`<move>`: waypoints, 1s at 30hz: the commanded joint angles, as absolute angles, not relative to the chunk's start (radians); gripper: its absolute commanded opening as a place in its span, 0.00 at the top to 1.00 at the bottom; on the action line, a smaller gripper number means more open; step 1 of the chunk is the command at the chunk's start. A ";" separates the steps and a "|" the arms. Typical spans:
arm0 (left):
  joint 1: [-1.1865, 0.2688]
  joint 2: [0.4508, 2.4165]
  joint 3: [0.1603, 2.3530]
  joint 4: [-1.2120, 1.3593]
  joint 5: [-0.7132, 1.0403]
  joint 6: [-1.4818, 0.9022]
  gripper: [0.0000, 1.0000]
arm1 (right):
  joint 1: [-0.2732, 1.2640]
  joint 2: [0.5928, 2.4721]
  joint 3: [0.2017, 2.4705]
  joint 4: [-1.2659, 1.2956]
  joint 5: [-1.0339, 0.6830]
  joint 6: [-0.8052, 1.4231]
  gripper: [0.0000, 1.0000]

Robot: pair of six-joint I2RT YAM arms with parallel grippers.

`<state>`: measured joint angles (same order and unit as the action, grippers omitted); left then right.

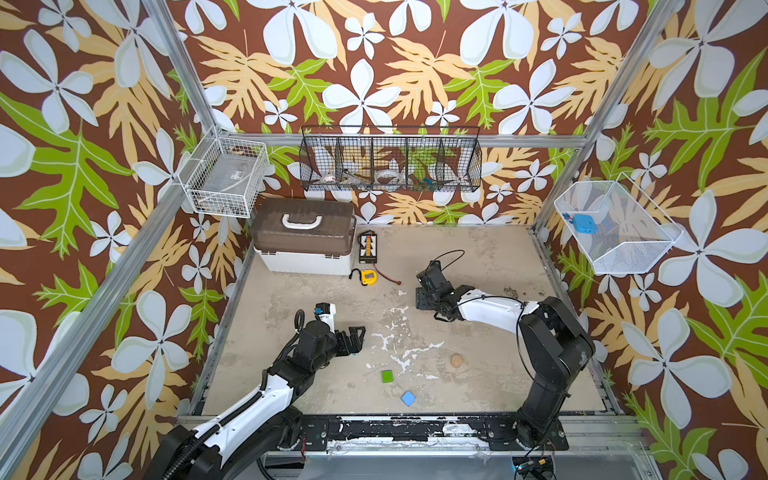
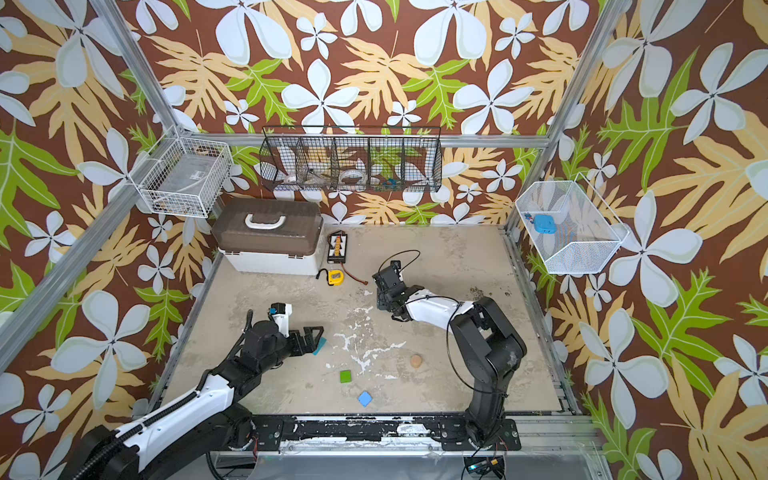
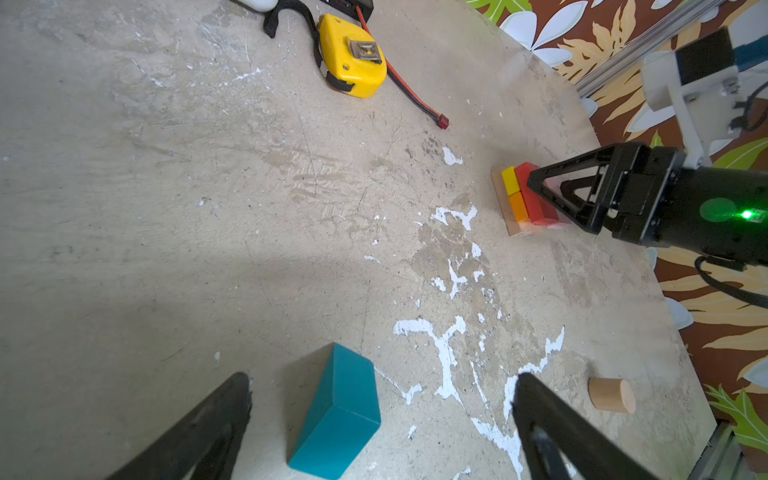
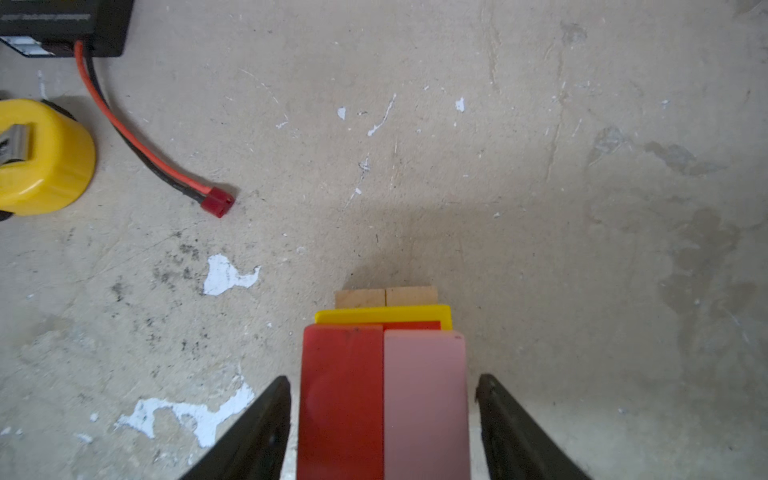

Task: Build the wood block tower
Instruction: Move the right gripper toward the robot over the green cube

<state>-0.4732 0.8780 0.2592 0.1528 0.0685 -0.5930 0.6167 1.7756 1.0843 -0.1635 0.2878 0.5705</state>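
Note:
The tower [image 3: 523, 199] stands at mid-table: plain wood planks [image 4: 386, 297] at the base, a yellow block [image 4: 382, 315] and an orange block [image 3: 518, 206] on them, and a red block [image 4: 340, 395] and a pink block [image 4: 424, 395] side by side on top. My right gripper [image 4: 382, 395] straddles the red and pink pair, open, with a thin gap on each side; in both top views it hides the tower [image 1: 428, 291]. My left gripper [image 3: 382, 380] is open, above a teal block [image 3: 336, 411] on the table that it does not touch.
A green block [image 1: 387, 376], a blue block [image 1: 408, 398] and a wood disc [image 1: 457, 360] lie loose near the front. At the back are a yellow tape measure [image 1: 368, 277], a black charger with a red cable [image 1: 368, 247] and a brown-lidded white box [image 1: 305, 237].

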 commanded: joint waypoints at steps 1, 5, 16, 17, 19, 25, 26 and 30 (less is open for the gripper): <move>-0.474 0.832 0.308 0.096 0.100 -0.632 0.00 | 0.618 1.730 1.060 -0.137 0.286 0.572 0.27; -0.474 0.669 0.235 0.148 0.097 -0.875 0.00 | 0.630 1.628 0.993 -0.131 0.313 0.584 0.27; -0.472 0.497 0.595 -0.379 0.000 -1.003 0.00 | 0.967 1.331 0.706 -0.056 0.360 0.707 0.19; -0.472 0.495 0.611 -0.389 -0.002 -1.011 0.00 | 1.003 1.330 0.689 -0.040 0.339 0.713 0.19; -0.472 0.485 0.606 -0.364 0.023 -1.024 0.00 | 1.074 1.341 0.677 -0.030 0.338 0.726 0.19; -0.472 0.514 0.586 -0.288 0.064 -1.051 0.00 | 1.239 1.434 0.736 -0.051 0.367 0.756 0.21; -0.472 0.537 0.595 -0.287 0.074 -1.050 0.00 | 1.256 1.456 0.753 -0.060 0.370 0.760 0.21; -0.472 0.611 0.610 -0.296 0.085 -1.057 0.00 | 1.283 1.552 0.809 -0.090 0.355 0.771 0.24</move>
